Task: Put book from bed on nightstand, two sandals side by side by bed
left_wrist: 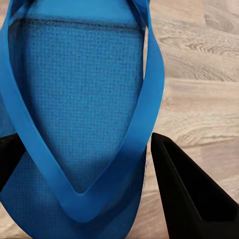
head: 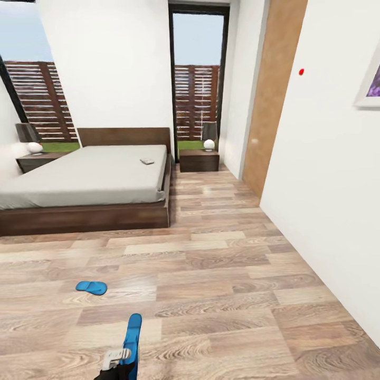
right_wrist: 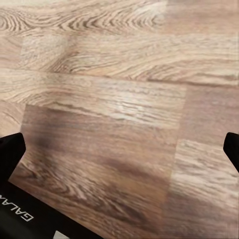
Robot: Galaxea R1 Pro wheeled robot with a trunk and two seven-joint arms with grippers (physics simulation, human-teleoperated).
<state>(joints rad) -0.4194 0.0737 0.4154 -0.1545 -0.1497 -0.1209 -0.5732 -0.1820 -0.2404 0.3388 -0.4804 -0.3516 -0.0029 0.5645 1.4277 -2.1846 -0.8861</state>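
Head view: bed [head: 89, 177] stood against the far wall, nightstand [head: 199, 160] just beside it, book [head: 147, 161] on the mattress. One sandal [head: 91, 287] lay well short of the bed; left gripper [left_wrist: 84, 164] pinched the other sandal [left_wrist: 74, 99]. Right gripper [right_wrist: 122, 149] hung spread over floor [right_wrist: 124, 74].

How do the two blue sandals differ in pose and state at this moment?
The nearer sandal is held in the left gripper, lifted off the wooden floor; the farther sandal lies flat on it, untouched. The held one points lengthwise away from the robot; the lying one lies crosswise to that. The held one's straps show clearly; the other's are too small to make out. Both are bright blue.
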